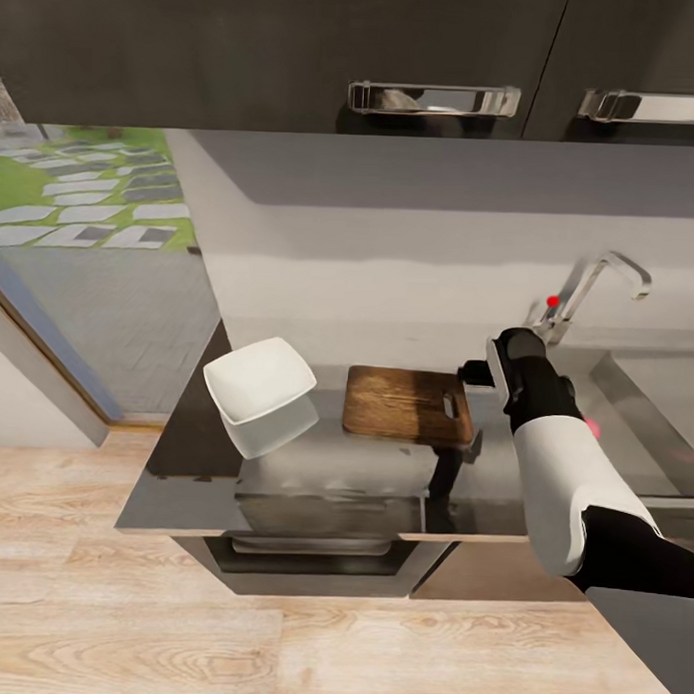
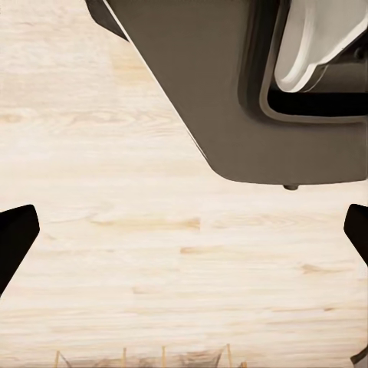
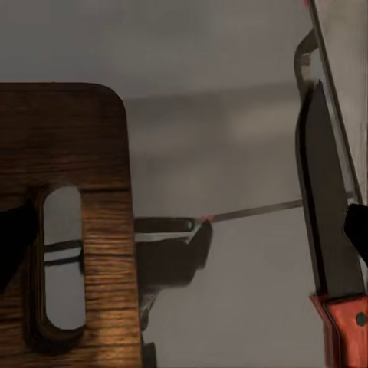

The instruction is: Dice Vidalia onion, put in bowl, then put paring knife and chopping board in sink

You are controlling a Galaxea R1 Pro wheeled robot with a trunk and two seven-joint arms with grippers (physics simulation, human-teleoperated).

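Red-handled paring knife (image 3: 331,253) cut off beside chopping board (image 3: 69,222).

Bowl (image 1: 258,389) beside chopping board (image 1: 407,404), paring knife (image 3: 330,230)

Dark-brown grained chopping board (image 1: 408,404), white bowl (image 1: 260,381), red-handled paring knife (image 3: 331,253)

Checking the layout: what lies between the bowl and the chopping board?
Bare countertop separates the bowl and the chopping board, in the head view.
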